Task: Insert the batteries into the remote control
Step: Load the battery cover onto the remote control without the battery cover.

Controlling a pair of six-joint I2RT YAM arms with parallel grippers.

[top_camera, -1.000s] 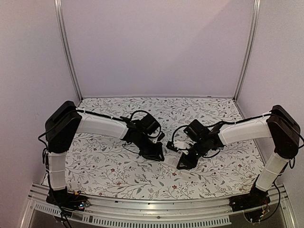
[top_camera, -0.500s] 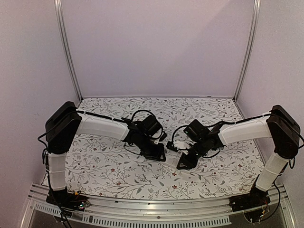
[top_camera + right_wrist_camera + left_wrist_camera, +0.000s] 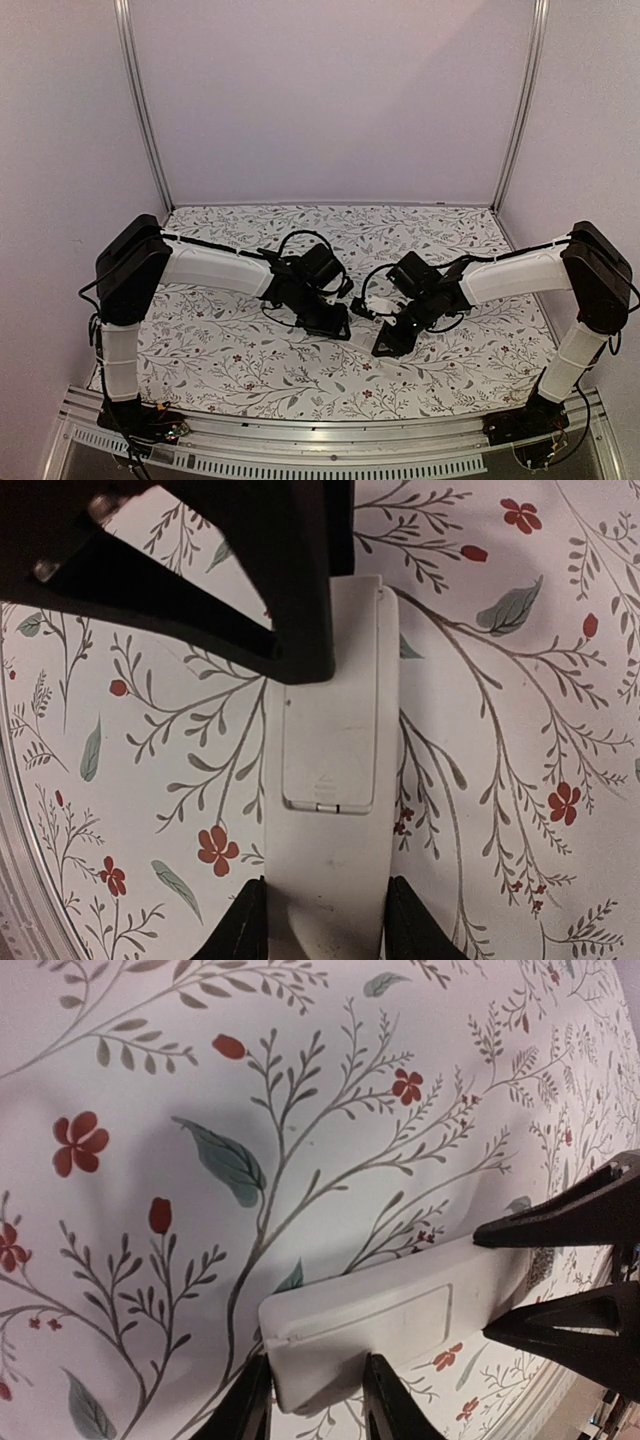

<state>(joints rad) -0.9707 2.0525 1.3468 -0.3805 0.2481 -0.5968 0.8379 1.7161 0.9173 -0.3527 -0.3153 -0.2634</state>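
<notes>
Remote (image 3: pixel 330 730) lies back-up on the floral bench (image 3: pixel 230 360) at centre frame in the overhead view, with one claw at each end. Its battery cover (image 3: pixel 328 750) is closed, and no batteries show in any view.

The right claw (image 3: pixel 325 900) pinches the remote's end, a finger pressed to each long side at the bottom of its wrist view. The left claw (image 3: pixel 312 1385) straddles the other end, at the bottom of its own view. Its fingers sit close against the sides, but whether they are gripping cannot be told.

The likely risk is a slack left claw. The remote would then be held at one end only, and could swing or skid on the bench as soon as anything pushes on the cover. With the cover shut and the batteries out of sight, loading looks to have barely begun.

Compared with a second earlier, the left claw has drawn slightly toward the right of the overhead frame. The right arm has not visibly moved.
</notes>
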